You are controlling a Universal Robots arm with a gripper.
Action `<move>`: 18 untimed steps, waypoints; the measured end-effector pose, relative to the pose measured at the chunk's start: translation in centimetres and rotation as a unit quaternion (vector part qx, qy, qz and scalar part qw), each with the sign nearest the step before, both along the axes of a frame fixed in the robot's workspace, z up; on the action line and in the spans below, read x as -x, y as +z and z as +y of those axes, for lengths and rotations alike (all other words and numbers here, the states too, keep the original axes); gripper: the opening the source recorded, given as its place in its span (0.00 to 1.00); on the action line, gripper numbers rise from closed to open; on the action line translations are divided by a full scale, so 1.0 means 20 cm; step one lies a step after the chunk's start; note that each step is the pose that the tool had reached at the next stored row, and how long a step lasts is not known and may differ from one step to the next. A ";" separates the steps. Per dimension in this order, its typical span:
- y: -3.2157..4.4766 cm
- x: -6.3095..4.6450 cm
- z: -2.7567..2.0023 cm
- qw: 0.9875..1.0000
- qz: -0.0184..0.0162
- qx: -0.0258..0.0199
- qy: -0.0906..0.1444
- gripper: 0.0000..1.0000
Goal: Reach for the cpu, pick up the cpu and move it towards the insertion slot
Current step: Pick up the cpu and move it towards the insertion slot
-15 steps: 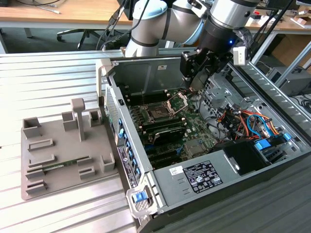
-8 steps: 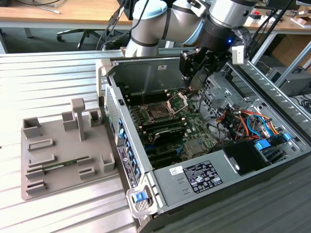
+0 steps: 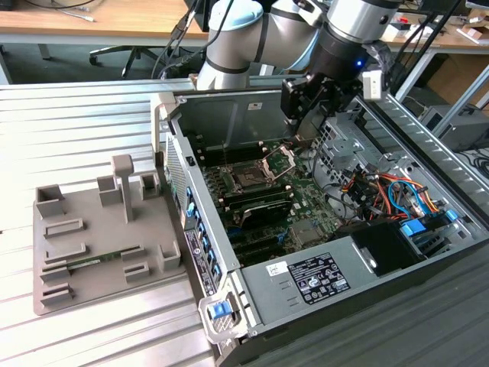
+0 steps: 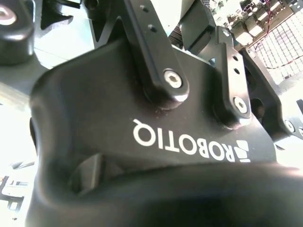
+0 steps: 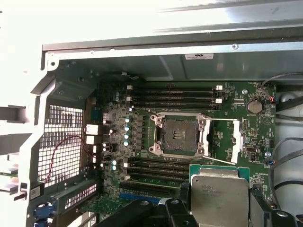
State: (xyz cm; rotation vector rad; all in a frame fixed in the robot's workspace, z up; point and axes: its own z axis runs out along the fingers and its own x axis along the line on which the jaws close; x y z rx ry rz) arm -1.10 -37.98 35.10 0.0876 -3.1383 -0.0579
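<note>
One arm (image 3: 260, 30) carried one hand (image 3: 309, 103). One cpu (image 5: 219, 193) was present, and one insertion slot (image 5: 179, 135) on one board (image 5: 222, 101). One open case (image 3: 229, 115) stood beside one grey tray (image 3: 92, 245) on one table (image 3: 76, 138). One coin cell (image 5: 254, 106) sat on the board.

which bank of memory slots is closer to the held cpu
The bank beside the cpu in the tool; the other bank lies beyond the insertion slot.
</note>
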 end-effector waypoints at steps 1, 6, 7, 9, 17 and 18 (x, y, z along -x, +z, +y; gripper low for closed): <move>-0.001 0.00 0.003 1.000 0.000 0.000 0.000 0.55; -0.002 0.00 0.010 1.000 0.000 0.000 0.000 0.55; -0.002 0.00 0.011 1.000 0.000 0.000 0.000 0.55; -0.003 0.00 0.014 1.000 0.000 0.000 0.000 0.55; -0.007 0.00 0.030 1.000 0.000 0.000 0.000 0.55; -0.007 0.00 0.031 1.000 0.000 0.000 0.000 0.55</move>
